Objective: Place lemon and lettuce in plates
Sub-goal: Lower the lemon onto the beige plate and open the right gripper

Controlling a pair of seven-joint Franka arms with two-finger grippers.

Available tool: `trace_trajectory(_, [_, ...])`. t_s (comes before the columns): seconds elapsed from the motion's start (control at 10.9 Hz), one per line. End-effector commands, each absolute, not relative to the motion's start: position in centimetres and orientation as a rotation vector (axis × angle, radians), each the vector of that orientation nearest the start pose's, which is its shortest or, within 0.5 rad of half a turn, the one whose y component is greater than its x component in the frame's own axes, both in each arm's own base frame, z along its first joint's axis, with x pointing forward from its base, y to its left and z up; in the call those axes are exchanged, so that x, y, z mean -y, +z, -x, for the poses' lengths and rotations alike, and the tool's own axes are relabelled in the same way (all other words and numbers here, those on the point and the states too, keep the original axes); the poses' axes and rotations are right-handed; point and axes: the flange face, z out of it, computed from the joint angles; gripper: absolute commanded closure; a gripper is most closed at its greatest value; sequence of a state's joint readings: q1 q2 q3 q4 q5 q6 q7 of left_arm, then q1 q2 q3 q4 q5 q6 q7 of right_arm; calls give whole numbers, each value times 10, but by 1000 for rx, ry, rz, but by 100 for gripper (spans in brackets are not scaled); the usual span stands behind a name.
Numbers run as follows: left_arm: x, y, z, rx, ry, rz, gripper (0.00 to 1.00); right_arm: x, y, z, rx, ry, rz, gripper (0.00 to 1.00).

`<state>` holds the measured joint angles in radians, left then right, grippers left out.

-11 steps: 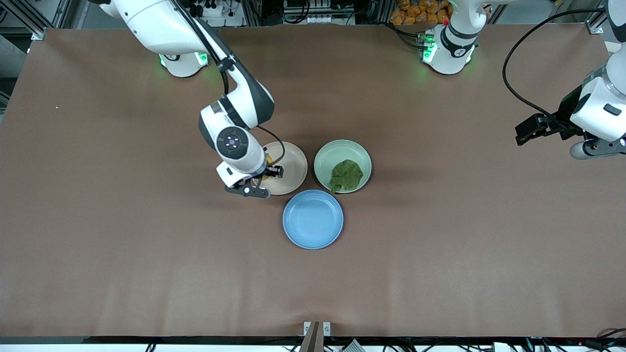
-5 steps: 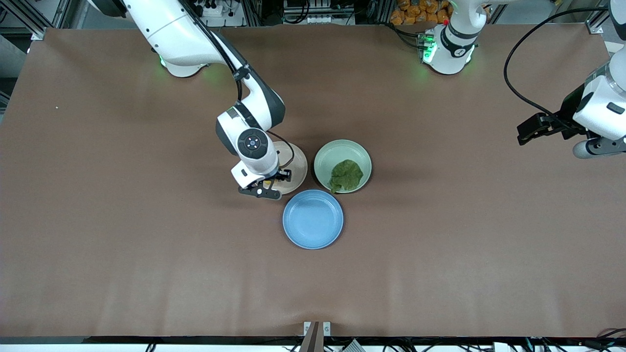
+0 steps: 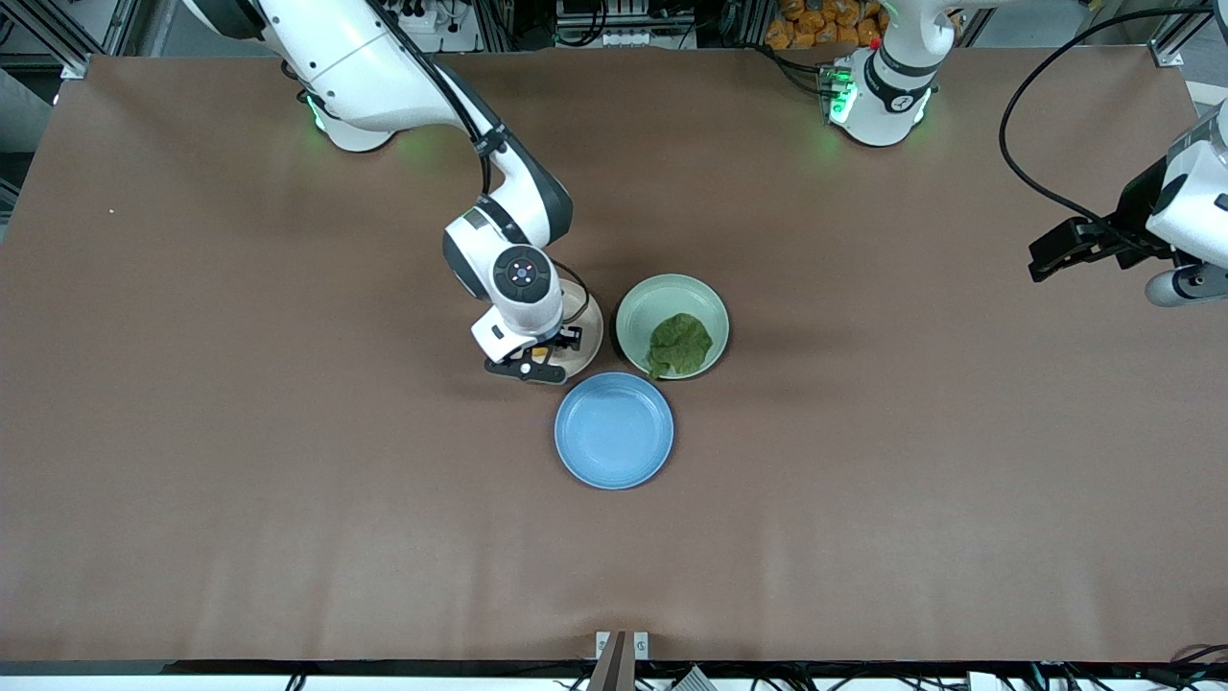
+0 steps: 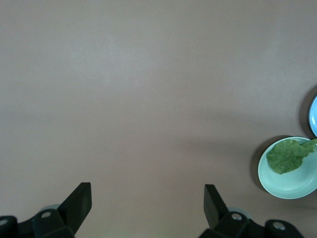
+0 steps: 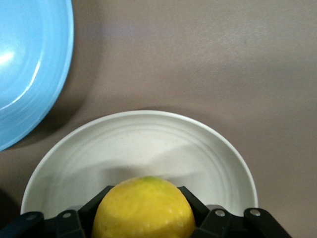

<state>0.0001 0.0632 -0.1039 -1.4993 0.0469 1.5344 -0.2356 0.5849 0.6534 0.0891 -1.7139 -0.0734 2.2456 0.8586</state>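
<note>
A: Where is the lemon (image 5: 143, 208)?

B: Clamped between the fingers of the right gripper (image 3: 537, 357), which hangs over the beige plate (image 5: 148, 144). The wrist view shows the plate's bowl directly below the fruit, with no clear sign that the lemon touches it yet.

A: So what could spoil the drop?

B: The lemon is round and the plate shallow. Let go from too high, it would likely bounce or roll over the low rim onto the table (image 3: 288, 480). The gripper also sits toward the plate's edge nearest the front camera, not its middle, so a roll that way could carry the fruit toward the blue plate (image 3: 614, 431) just beside it.

A: And the fingers?

B: If they come down too far before opening, they might press on the plate and tip or shove it.

A: The other item?

B: The lettuce (image 3: 680, 345) already lies in the green plate (image 3: 645, 299), beside the beige one. A careless sideways pull-out of the right arm could nudge that plate.

A: The left arm?

B: It waits at its own end of the table; the left gripper (image 4: 147, 201) is spread wide, holding nothing, over bare table.
</note>
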Motion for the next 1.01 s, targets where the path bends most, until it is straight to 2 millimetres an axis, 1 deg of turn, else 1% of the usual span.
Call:
trace_trajectory(0.0, [51,626,-561,195,48,3098,0,-414,189,-521,-264,81,3220,49])
trace_trajectory(0.18, [56,627,-560,174,43,3099,0,-414,189,-521,-265,79,3221,48])
trace_trajectory(0.27, [57,627,-560,167,45,3106,0,-414,188,-521,-265,81,3222,40])
trace_trajectory(0.37, [57,626,-560,178,49,3105,0,-413,188,-522,-270,81,3221,28])
trace_trajectory(0.46, [58,625,-559,181,51,3109,0,-412,188,-522,-295,80,3220,0])
trace_trajectory(0.73, [58,625,-557,183,50,3108,0,-408,190,-525,-321,88,3223,0])
trace_trajectory(0.91, [58,622,-548,184,50,3104,0,-405,196,-530,-333,84,3216,0])
